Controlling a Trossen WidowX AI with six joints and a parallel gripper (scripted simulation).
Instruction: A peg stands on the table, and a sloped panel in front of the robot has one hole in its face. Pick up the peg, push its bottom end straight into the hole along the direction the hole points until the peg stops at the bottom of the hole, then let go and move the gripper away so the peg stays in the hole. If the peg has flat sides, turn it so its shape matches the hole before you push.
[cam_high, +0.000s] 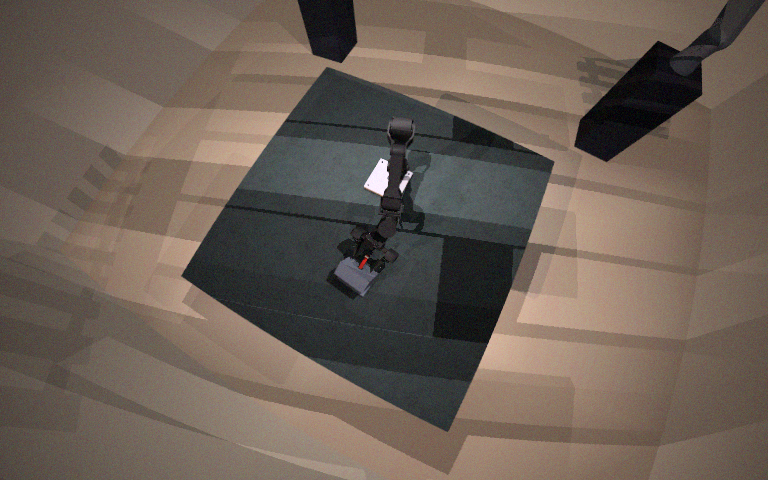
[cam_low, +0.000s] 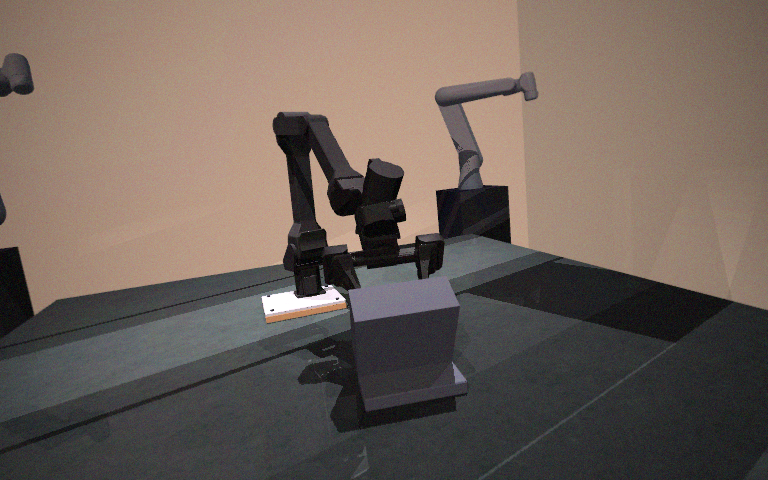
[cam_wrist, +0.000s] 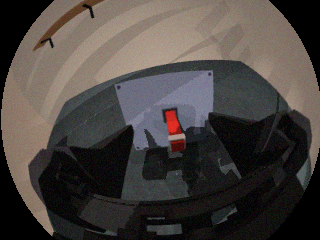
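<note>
The red peg (cam_high: 363, 262) (cam_wrist: 173, 122) has a pale band near its outer end and flat sides. Its lower end is in the hole (cam_wrist: 166, 111) of the sloped grey-violet panel (cam_high: 353, 277) (cam_wrist: 142, 102), and the rest sticks out of the face. How deep it sits cannot be told. In the exterior view the panel's block (cam_low: 404, 345) shows its back and hides the peg. My gripper (cam_high: 368, 260) (cam_low: 389, 281) (cam_wrist: 171, 122) is wide open, with one finger on each side of the peg, both clear of it.
The arm's white base plate (cam_high: 376, 177) (cam_low: 280, 305) lies behind the gripper. The dark table (cam_high: 271, 266) (cam_low: 169, 407) carries shadows. Black pedestals (cam_high: 640, 107) (cam_low: 472, 212) stand beyond the table, one with a grey arm (cam_low: 475, 90).
</note>
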